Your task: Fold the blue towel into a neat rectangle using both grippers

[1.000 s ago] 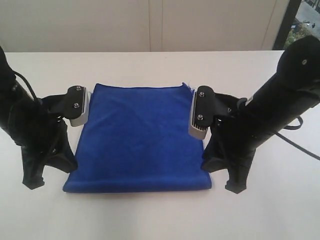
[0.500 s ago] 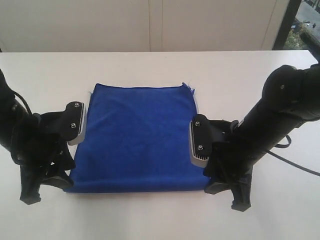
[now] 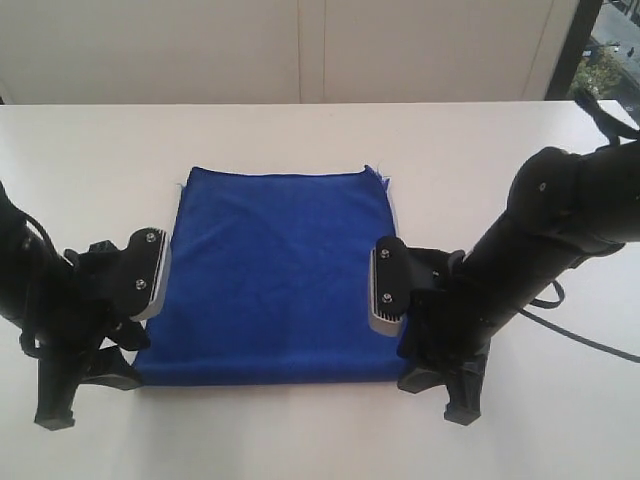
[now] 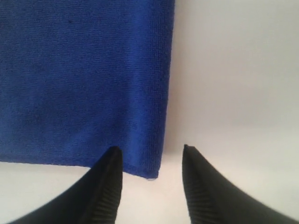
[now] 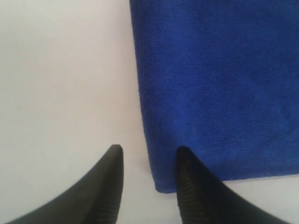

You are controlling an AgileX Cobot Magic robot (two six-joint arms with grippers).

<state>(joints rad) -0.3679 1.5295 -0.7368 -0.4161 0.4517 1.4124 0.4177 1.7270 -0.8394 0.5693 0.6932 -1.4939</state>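
Observation:
The blue towel (image 3: 275,270) lies flat on the white table (image 3: 100,150) as a squarish folded shape. My left gripper (image 3: 85,390) points down at the towel's near left corner. In the left wrist view the left gripper (image 4: 149,149) is open, and its fingers straddle that corner of the towel (image 4: 84,79) without pinching it. My right gripper (image 3: 440,395) is at the near right corner. In the right wrist view the right gripper (image 5: 148,148) is also open, one finger over the towel (image 5: 219,84) and one over bare table.
A pale wall runs behind the table's far edge, with a dark window frame (image 3: 570,50) at the upper right. A black cable (image 3: 580,340) trails across the table from the right arm.
Both arms have dropped lower by the towel's near corners. The towel has not moved.

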